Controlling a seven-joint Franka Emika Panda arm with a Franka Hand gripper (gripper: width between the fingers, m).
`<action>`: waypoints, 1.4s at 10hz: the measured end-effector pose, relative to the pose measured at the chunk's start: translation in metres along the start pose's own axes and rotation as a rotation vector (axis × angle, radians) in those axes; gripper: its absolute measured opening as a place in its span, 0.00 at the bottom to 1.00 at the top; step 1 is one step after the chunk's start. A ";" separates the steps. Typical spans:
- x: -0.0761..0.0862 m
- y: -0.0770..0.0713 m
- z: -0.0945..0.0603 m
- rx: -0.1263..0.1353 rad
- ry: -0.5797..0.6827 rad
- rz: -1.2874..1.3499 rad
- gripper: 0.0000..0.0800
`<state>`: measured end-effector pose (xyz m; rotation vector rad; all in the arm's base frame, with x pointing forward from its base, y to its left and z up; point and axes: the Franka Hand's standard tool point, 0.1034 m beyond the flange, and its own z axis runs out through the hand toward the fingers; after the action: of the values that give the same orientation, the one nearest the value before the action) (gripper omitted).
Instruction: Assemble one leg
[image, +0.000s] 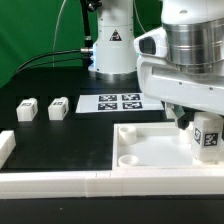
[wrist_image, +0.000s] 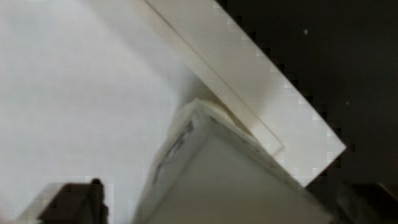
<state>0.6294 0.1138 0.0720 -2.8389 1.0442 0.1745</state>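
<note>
One leg (image: 209, 137), a small white block with a black-and-white tag facing the camera, stands upright at the right end of the large white tray-like part (image: 140, 150). My gripper (image: 198, 126) hangs straight over this leg, its dark fingers (image: 185, 119) down around it. The wrist view shows the leg (wrist_image: 231, 170) very close, between the two dark fingertips (wrist_image: 71, 203). A gap shows beside the leg, so my gripper (wrist_image: 217, 208) is open and not clamped. Two more legs (image: 27, 109) (image: 59, 107) lie on the black table at the exterior view's left.
The marker board (image: 118, 102) lies flat behind the tray, near the arm's base (image: 110, 55). A white raised border (image: 90, 186) runs along the table's front edge, with a short piece (image: 5, 150) at the exterior view's left.
</note>
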 end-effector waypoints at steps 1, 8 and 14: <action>0.000 0.000 0.000 0.000 0.000 -0.097 0.81; 0.004 0.003 0.000 -0.072 0.030 -0.795 0.81; 0.004 0.004 0.000 -0.073 0.028 -0.856 0.36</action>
<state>0.6303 0.1082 0.0713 -3.0577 -0.2353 0.0883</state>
